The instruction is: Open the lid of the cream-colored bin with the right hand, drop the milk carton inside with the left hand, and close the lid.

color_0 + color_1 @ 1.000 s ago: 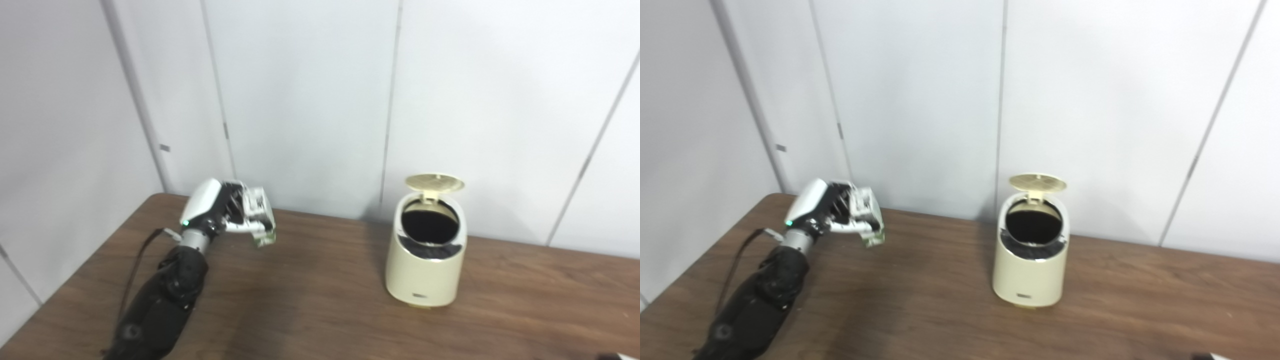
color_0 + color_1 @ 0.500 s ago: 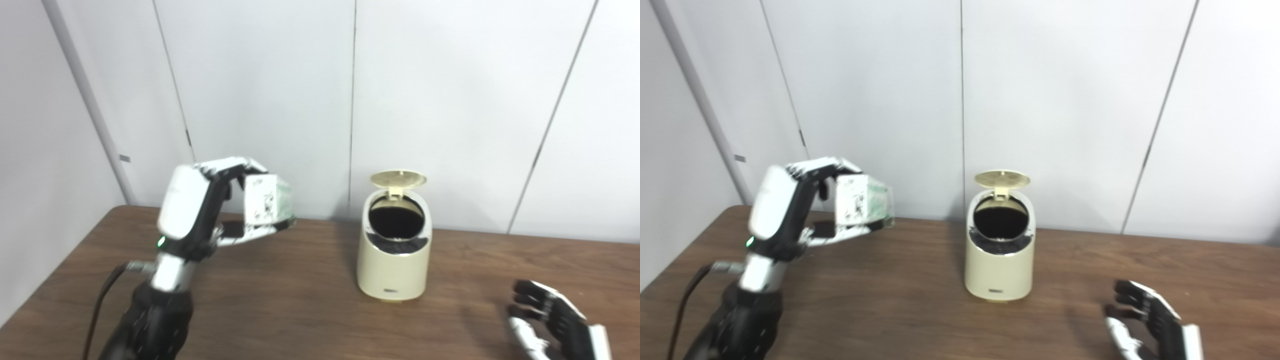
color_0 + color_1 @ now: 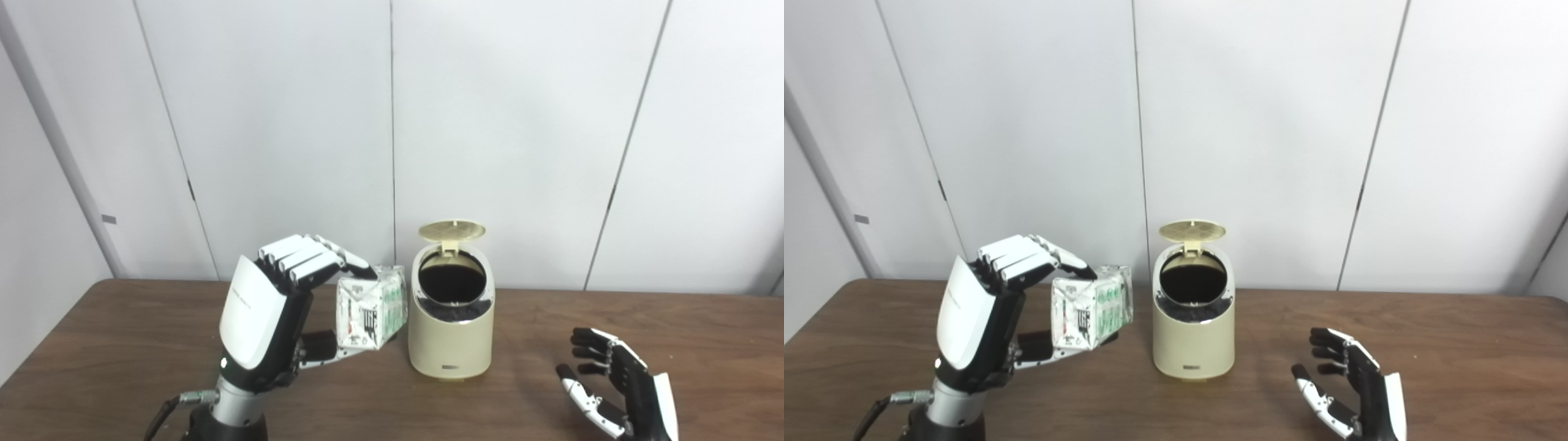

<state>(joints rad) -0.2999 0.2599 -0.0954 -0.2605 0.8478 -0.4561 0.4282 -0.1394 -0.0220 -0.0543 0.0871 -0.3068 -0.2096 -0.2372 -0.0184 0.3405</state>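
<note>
The left hand (image 3: 263, 327) is raised above the table (image 3: 122, 343) and it is clamped on the milk carton (image 3: 372, 307). The fingers (image 3: 306, 260) curve over the top of the carton and the thumb presses it from below, so the carton sits between them, in front of the palm. The carton is off the table. Its long axis lies more or less level, slightly tilted, and it runs away from the palm toward the bin (image 3: 451, 331). One end face, white with black print, looks toward the camera; the side with green marks runs back toward the bin. I cannot tell which end is the top of the carton.

The bin stands upright on the table just beside the far end of the carton, on the side away from the left palm. In the left eye view the carton seems almost to touch the bin wall, but in the right eye view a narrow gap shows between them. The lid (image 3: 452, 230) is open, tipped up at the back, and the dark opening faces forward and upward.

The right hand (image 3: 1356, 389) is low over the table, well apart from the bin on its other side. Its fingers are loosely curled and it holds nothing, with the palm turned toward the bin.
</note>
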